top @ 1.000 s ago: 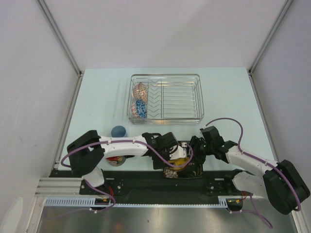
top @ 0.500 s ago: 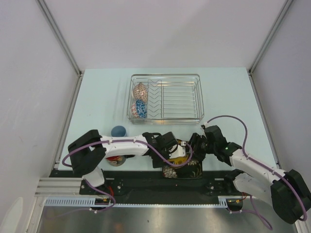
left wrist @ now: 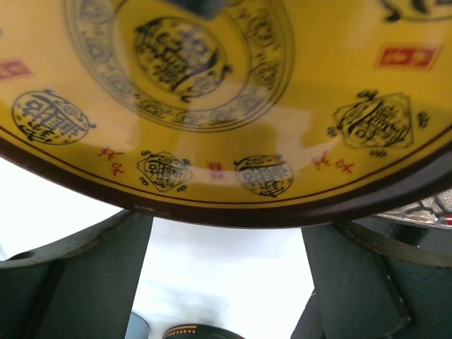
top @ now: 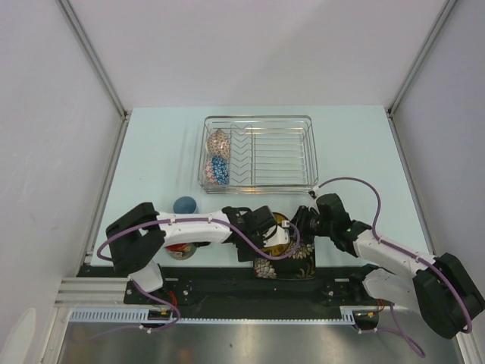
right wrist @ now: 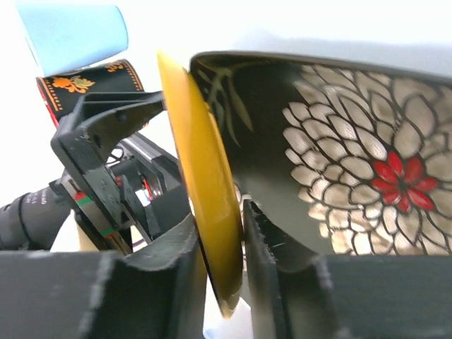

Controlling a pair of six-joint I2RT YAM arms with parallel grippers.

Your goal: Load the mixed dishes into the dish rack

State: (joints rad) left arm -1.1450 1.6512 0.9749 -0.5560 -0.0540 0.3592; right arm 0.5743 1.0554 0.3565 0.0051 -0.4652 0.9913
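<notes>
A yellow round plate (top: 281, 227) stands on edge above a dark square flower-patterned plate (top: 292, 267) at the near table edge. My right gripper (top: 298, 227) is shut on the yellow plate's rim (right wrist: 205, 191), with the dark plate (right wrist: 339, 141) just right of it. My left gripper (top: 267, 236) is open, its fingers wide apart under the yellow plate's face (left wrist: 212, 106). The light-blue cup (top: 184, 205) and the mug (top: 182, 249) stand at the left. The reddish-white bowl (top: 219, 142) and the blue bowl (top: 218, 171) stand in the dish rack (top: 288, 118).
The rack's right half holds only wire prongs. The left arm lies across the near table between the mug and the plates. A black rail (top: 227, 292) runs along the near edge. Metal frame posts stand at the far corners.
My right gripper has moved left and closer to the left gripper. The yellow plate has risen more upright between the two grippers. The left arm has barely moved.
</notes>
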